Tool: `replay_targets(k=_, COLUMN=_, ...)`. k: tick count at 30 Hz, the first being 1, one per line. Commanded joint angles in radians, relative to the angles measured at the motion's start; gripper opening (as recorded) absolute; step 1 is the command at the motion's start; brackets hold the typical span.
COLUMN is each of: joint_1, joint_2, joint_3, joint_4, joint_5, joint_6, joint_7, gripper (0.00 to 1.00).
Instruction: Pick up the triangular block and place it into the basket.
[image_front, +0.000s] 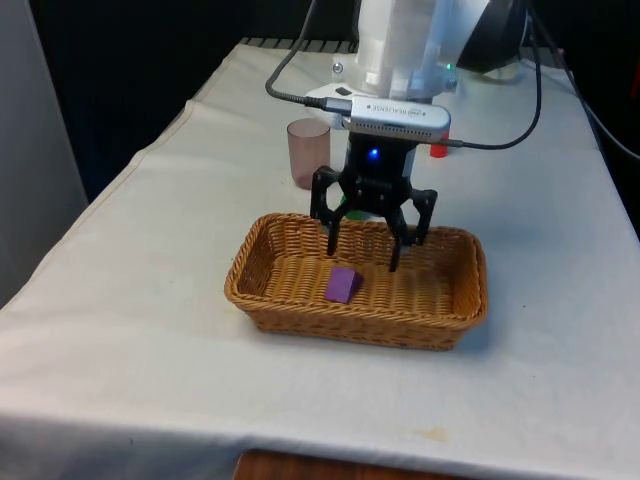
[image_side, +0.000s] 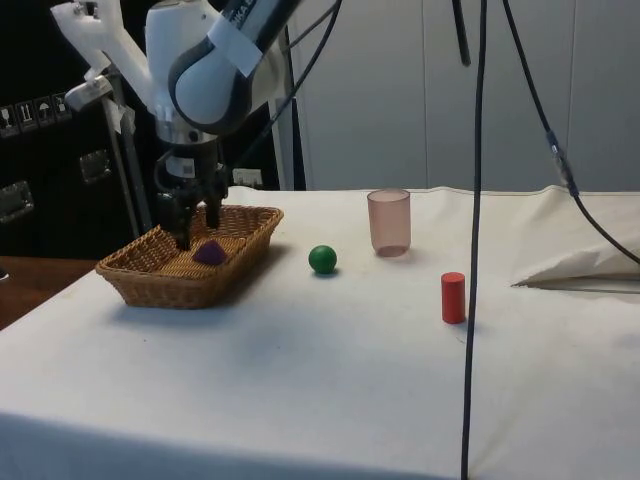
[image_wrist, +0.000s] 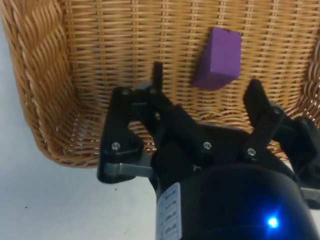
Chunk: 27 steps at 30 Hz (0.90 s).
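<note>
A translucent pink plastic cup (image_side: 389, 222) stands upright on the white tablecloth (image_side: 330, 370); a small green ball (image_side: 322, 259) rests nearby; a red upright cylinder block (image_side: 453, 297) stands apart.

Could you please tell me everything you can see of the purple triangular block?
The purple triangular block is a small matte wedge with flat faces and crisp edges, its material not clear. It lies on the woven floor of the wicker basket, roughly mid-basket and clear of the walls. The gripper hangs above it with fingers spread and nothing between them; neither finger touches the block. In the side view it shows as a low purple peak just over the basket's rim.
</note>
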Motion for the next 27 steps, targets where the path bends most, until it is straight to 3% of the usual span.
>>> replay_targets(k=1, joint_1=-0.008, joint_2=-0.008, joint_3=0.012, joint_4=-0.009, joint_5=0.012, joint_6=0.008, joint_7=-0.012, gripper=0.86)
replay_targets(k=5, joint_1=-0.007, joint_2=-0.009, joint_3=0.012, joint_4=-0.01, joint_5=0.014, joint_6=0.008, joint_7=-0.014, gripper=1.0)
replay_targets(k=6, joint_1=-0.007, joint_2=-0.009, joint_3=0.012, joint_4=-0.01, joint_5=0.015, joint_6=0.008, joint_7=-0.014, gripper=1.0)
replay_targets(k=7, joint_1=0.001, joint_2=-0.001, joint_3=0.0, joint_4=-0.001, joint_5=0.005, joint_6=0.0, joint_7=-0.002, gripper=1.0)
replay_targets(k=8, joint_1=-0.006, joint_2=-0.01, joint_3=0.009, joint_4=-0.009, joint_5=0.013, joint_6=0.005, joint_7=-0.013, gripper=1.0)
replay_targets(k=12, joint_1=0.002, joint_2=-0.04, joint_3=-0.002, joint_4=-0.005, joint_5=0.005, joint_6=-0.025, joint_7=-0.005, gripper=1.0)
replay_targets(k=27, joint_1=0.007, joint_2=-0.124, joint_3=-0.012, joint_4=0.002, joint_5=-0.004, joint_6=-0.112, joint_7=0.002, gripper=1.0)
